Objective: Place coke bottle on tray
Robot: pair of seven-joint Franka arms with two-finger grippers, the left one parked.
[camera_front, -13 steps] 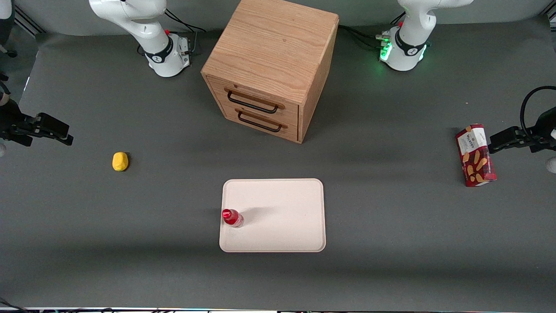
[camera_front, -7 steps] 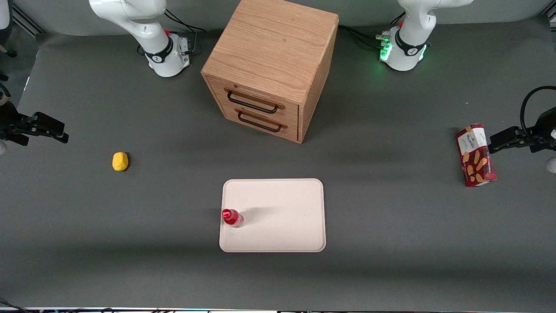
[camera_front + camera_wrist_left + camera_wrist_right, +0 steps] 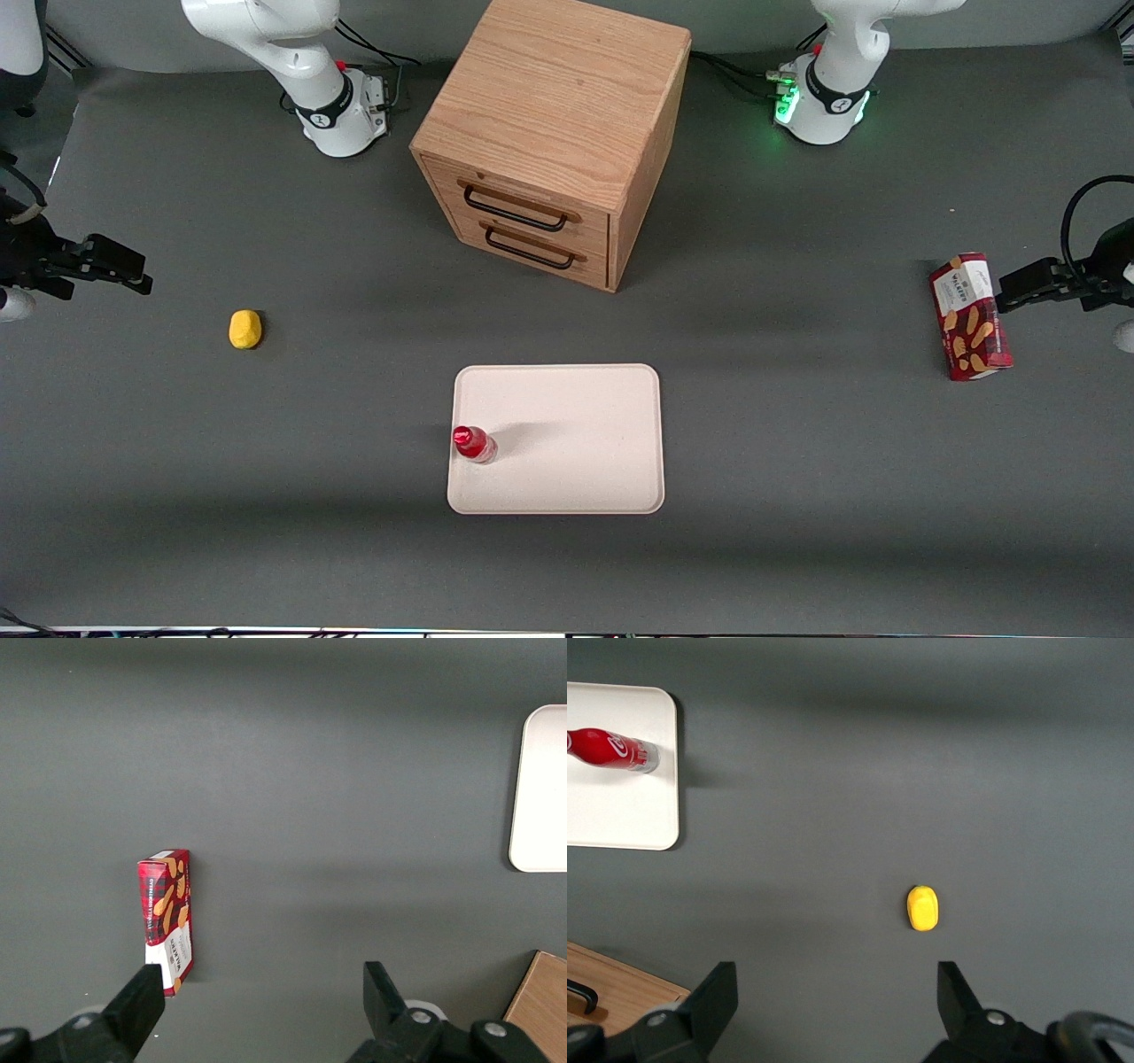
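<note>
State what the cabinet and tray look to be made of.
Cabinet: light wood or veneer, grain lines visible, dark metal-looking handles. Tray: probably matte plastic, plain cream surface. The open gripper hangs at the working arm's end of the table.

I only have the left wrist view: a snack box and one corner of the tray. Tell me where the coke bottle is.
Observer: The coke bottle stands on the tray, just inside its edge at the working arm's end.
Operator: Report the tool.
Observer: The tool hangs above the table toward the working arm's end, well away from the tray, open and holding nothing.
Operator: Name anything near it.
Observer: A small yellow object lies on the table between the tool and the tray, closer to the tool.
</note>
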